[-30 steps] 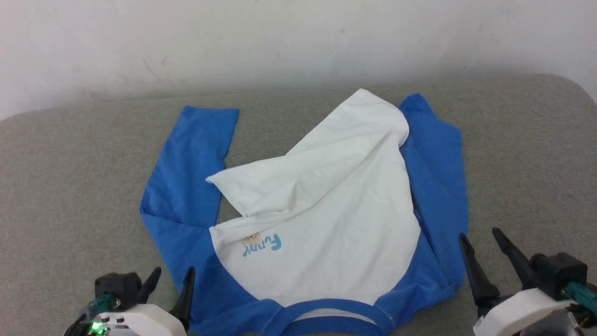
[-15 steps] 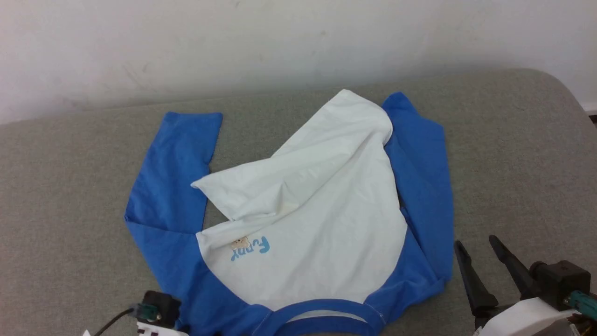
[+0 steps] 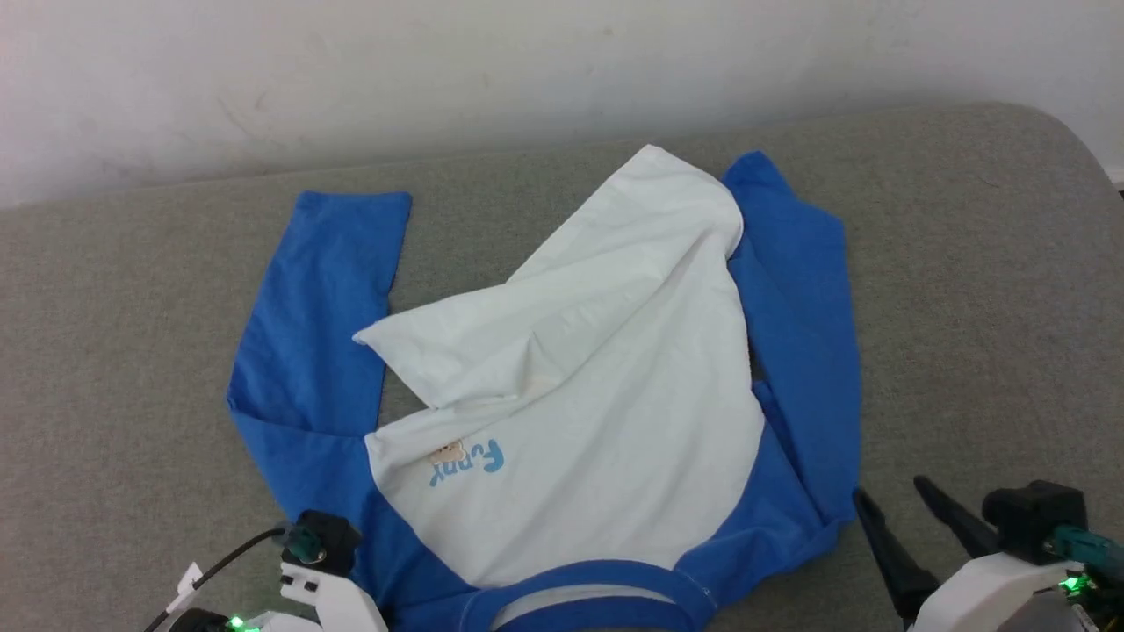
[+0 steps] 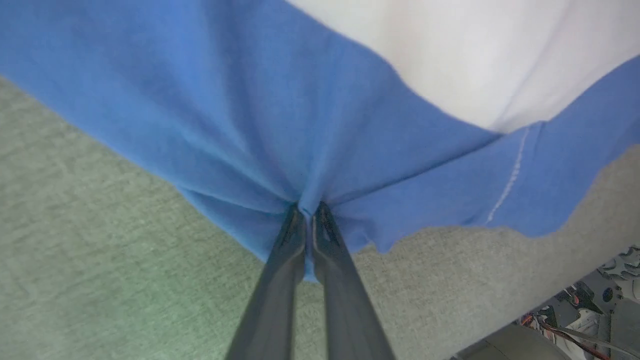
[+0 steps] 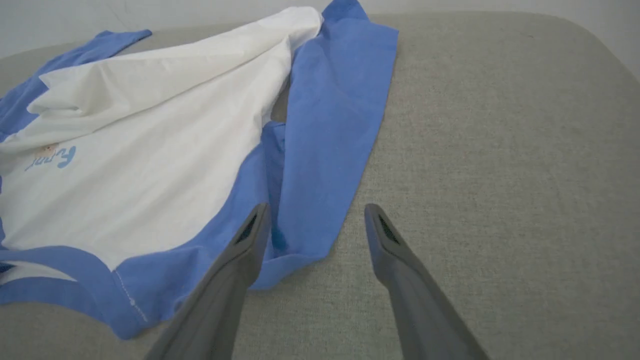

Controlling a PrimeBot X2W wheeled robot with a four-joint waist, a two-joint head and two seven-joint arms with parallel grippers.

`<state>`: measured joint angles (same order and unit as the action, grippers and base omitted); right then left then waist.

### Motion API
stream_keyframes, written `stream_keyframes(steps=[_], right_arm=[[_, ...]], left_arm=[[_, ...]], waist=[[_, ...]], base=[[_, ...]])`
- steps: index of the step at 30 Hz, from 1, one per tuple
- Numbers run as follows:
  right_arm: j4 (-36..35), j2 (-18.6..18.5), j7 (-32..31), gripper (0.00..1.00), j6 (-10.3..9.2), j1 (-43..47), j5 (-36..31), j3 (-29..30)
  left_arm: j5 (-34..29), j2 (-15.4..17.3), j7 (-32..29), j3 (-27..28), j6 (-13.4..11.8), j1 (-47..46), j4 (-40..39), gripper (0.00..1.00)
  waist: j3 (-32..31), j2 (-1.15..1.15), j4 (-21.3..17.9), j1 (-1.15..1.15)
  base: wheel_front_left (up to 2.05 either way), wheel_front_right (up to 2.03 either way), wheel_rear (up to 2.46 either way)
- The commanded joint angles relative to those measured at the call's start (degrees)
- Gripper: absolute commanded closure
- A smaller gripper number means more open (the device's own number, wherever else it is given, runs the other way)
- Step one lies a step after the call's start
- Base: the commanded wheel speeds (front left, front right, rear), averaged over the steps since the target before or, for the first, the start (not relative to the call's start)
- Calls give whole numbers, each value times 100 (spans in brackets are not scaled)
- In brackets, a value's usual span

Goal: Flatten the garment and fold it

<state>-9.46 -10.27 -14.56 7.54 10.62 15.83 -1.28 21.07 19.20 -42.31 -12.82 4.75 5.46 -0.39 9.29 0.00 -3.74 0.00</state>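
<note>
Flattening: first shoulder gripped.
My left claw (image 4: 307, 207) pinches the near blue shoulder of the white-bodied, blue-sleeved shirt (image 3: 597, 412); right claw (image 5: 316, 212) spread beside the other shoulder. Beyond, hem lies doubled over on grey upholstered cushion (image 3: 966, 307). Next, I judge: pinch right, tug flat.

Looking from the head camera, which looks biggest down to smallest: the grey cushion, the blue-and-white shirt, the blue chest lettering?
Largest: grey fabric cushion.
Then: blue-and-white long-sleeved shirt lying on it.
Smallest: small blue script lettering on the chest.
</note>
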Motion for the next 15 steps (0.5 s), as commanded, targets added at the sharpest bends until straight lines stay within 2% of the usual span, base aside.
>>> stream_keyframes(steps=[1, 8, 15], right_arm=[[39, -108, -210, 0, -5, -32, 120, -97], [335, -567, -1064, 0, -5, -428, 519, -803], [1541, -775, -1533, 0, -5, -1101, 703, -1418]], left_arm=[[-22, -163, -156, -235, -81, 394, 561, 100], [-75, -301, 800, 149, -446, 372, 37, 100], [11, -538, 1532, 370, -641, 388, -396, 100]], waist=[[-33, 0, 49, 0], [-81, 0, 187, 0], [-12, 0, 347, 0]], base=[[0, 0, 0], [0, 0, 0], [0, 0, 0]])
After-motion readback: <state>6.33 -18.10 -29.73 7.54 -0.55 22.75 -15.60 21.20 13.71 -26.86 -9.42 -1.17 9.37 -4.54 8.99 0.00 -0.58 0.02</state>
